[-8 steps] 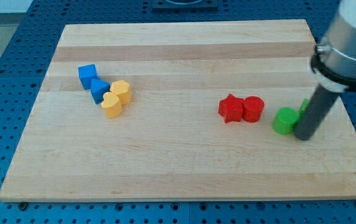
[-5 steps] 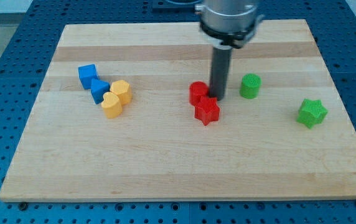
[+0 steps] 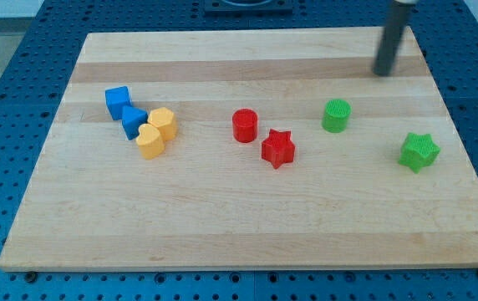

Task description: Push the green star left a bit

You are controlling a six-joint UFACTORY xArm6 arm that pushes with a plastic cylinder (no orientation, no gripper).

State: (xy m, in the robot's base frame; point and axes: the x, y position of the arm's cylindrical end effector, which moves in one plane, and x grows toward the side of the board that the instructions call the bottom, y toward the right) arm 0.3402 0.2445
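Your green star point(image 3: 419, 151) sits at the table's point(image 3: 222, 226) right edge, view's right, apart from the green cylinder point(image 3: 336, 115) up-left of it. My tip point(image 3: 382, 73) is near the top right, well above the star, touching no block. No hand on this rig, just the rod.

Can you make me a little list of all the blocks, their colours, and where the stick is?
board: wooden board
blue blocks: two, view's left, touching
yellow blocks: two, right beside the blue ones
red cylinder: centre
red star: just lower right of it
green cylinder
green star: far right
my tip: near the top right, touching no block
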